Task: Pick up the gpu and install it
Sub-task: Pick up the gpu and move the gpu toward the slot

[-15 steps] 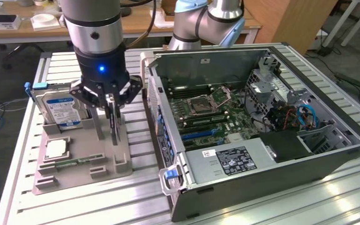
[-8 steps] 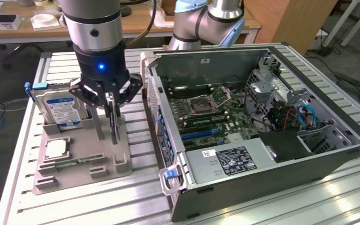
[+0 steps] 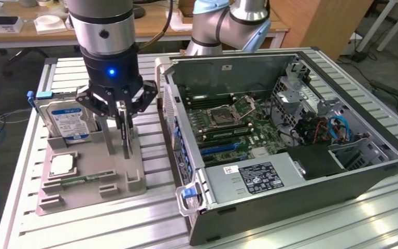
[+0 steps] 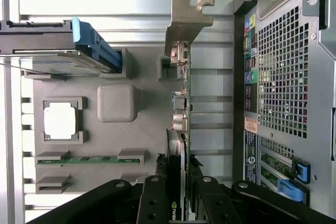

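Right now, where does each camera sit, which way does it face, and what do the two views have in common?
Exterior view: raised, off the arm, looking down at the parts tray and the open computer case on the exterior view's right; the arm's wrist and gripper show.
Wrist view: on the wrist, looking down past the gripper's fingers onto the tray and the case's rear panel.
Shared: the gripper shut on the upright gpu, the tray, the hard drive, the case.
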